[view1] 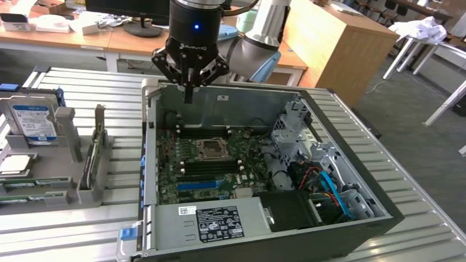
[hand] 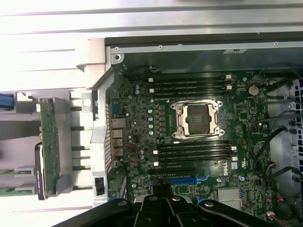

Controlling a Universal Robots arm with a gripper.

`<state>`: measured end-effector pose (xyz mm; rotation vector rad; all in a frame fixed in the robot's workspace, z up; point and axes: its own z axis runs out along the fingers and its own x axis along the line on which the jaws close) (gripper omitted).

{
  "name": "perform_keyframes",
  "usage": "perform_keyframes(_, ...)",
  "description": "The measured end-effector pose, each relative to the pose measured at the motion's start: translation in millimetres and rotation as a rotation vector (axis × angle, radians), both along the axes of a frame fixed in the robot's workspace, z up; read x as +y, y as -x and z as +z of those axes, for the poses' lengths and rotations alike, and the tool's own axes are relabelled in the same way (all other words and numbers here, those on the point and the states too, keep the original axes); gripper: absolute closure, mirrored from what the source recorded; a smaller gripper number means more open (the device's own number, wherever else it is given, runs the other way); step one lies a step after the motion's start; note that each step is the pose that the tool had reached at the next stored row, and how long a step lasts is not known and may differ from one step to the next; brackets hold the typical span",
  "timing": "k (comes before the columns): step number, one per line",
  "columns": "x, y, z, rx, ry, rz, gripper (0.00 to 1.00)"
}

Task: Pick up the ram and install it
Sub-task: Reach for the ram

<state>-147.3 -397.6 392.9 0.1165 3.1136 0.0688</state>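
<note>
One arm, Universal Robots, black fingers [view1: 189, 91] pointing down.

1. Fingers [hand: 162, 201]: pressed together, no gap between them and nothing held. In the exterior view they hang above the case [view1: 240, 106] at its far wall, toward the exterior view's left, touching nothing. In the wrist view their tips show against the motherboard [hand: 137, 118], by the end of the blue slot [hand: 187, 180].

2. Expansion card: one green board with a black cover, standing on edge in a grey holder [view1: 98, 191] on the worktop [view1: 87, 82], just outside the case on the exterior view's left. Well apart from the fingers. The wrist view shows its green face [hand: 49, 137] upright in the holder [hand: 64, 142].

3. Case [hand: 189, 54]: open, lying on its side on the worktop. The motherboard [view1: 174, 158] faces up.

4. CPU socket [view1: 213, 147] [hand: 196, 118]: bare, in a metal frame, with long black slots [view1: 211, 166] [hand: 194, 151] on either side. All are unfilled.

5. Blue slot [view1: 198, 185]: beside the nearer black slots.

6. Power supply [view1: 218, 221]: grey box with a black label, at the near end of the case.

7. Hard drive [view1: 33, 123]: blue-labelled, propped in a grey stand at the exterior view's left edge.

8. Ram: two thin green sticks [view1: 22, 189], standing on edge in the tray below the drive.
</note>
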Motion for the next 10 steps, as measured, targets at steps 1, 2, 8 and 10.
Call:
perform_keyframes(1,0.1,1.1,0.0,0.0001,0.0001,0.000,0.89)
perform_keyframes(2,0.2,2.2,0.0,0.0001,0.0000,0.000,0.89)
perform_keyframes(8,0.6,9.8,-0.2,0.0001,0.0000,0.000,0.89)
perform_keyframes(10,0.7,13.4,-0.3,0.0000,0.0000,0.000,0.89)
